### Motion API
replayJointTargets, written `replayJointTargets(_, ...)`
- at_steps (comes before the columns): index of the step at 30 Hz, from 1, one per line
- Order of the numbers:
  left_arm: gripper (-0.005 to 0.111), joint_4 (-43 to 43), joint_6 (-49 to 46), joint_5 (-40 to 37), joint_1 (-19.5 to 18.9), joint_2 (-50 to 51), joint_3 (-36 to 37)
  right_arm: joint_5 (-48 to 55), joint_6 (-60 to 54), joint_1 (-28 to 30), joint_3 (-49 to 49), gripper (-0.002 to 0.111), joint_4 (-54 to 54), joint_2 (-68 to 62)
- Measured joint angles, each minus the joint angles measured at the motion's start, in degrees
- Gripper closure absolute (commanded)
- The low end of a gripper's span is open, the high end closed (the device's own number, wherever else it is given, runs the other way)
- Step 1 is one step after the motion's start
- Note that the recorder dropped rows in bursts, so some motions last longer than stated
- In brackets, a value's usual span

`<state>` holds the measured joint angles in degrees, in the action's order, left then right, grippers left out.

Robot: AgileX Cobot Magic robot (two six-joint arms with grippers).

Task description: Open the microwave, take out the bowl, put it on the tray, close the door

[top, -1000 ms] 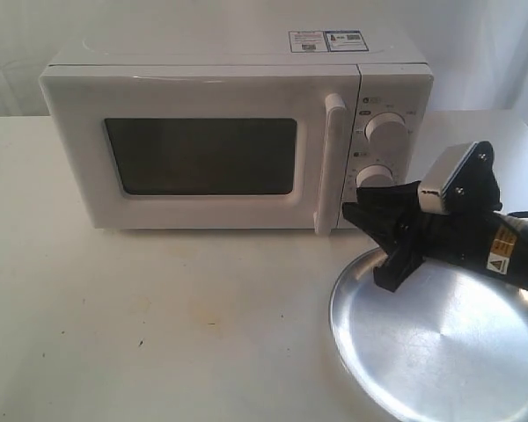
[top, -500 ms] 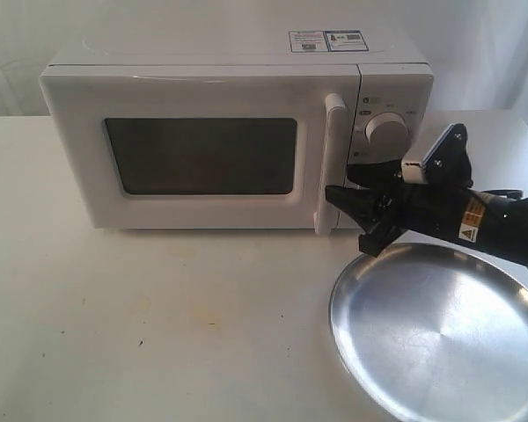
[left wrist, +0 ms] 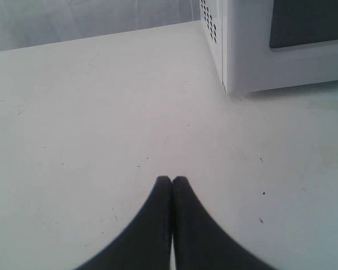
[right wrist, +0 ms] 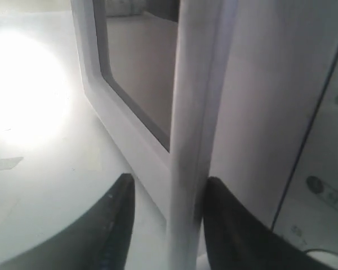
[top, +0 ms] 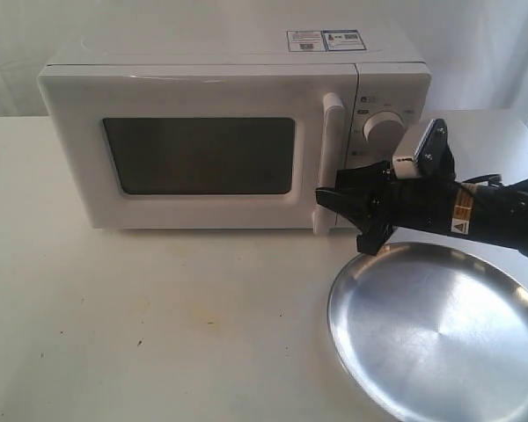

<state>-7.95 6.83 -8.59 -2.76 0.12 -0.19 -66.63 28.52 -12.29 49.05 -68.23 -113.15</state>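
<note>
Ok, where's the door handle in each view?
Exterior: handle, upright white bar just right of the dark window.
Left wrist: not in it.
Right wrist: pale bar between the two dark fingers.
Shared landmark: the dark window, in all three.

microwave [top: 229,79]: white casing | door [top: 79,149]: white, window [top: 199,156] dark grey | handle [top: 327,163]: white | knob [top: 383,129]: white | stickers [top: 326,40] on microwave top: white, blue and reddish print | tray [top: 422,352] beside microwave: shiny silver | desk [top: 158,308]: off-white, faint yellowish specks | right end effector [top: 339,218]: black; arm label [top: 462,220] yellow | left end effector [left wrist: 172,183]: black
</note>
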Motion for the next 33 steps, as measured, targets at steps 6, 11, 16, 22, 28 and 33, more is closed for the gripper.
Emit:
replayJointTargets(6, 0.107, 0.0, 0.0, 0.0, 0.0, 0.0, 0.0, 0.9, 2.0, 1.0, 2.0, 0.082, -0.4, -1.5)
replayJointTargets(11, 0.107, 0.0, 0.0, 0.0, 0.0, 0.0, 0.0, 1.9, 2.5, 1.3, 2.9, 0.071, -2.0, -1.5)
replayJointTargets(16, 0.107, 0.0, 0.0, 0.0, 0.0, 0.0, 0.0, 1.6, 3.2, 1.3, 2.9, 0.071, -2.3, -1.5)
replayJointTargets(22, 0.107, 0.0, 0.0, 0.0, 0.0, 0.0, 0.0, 1.5, 3.8, 1.3, 3.0, 0.071, -2.8, -1.5)
replayJointTargets(28, 0.107, 0.0, 0.0, 0.0, 0.0, 0.0, 0.0, 3.7, 6.7, 1.3, 3.1, 0.071, -5.4, 0.3)
replayJointTargets(33, 0.107, 0.0, 0.0, 0.0, 0.0, 0.0, 0.0, 3.7, 9.3, 1.3, 3.3, 0.071, -6.2, 3.2)
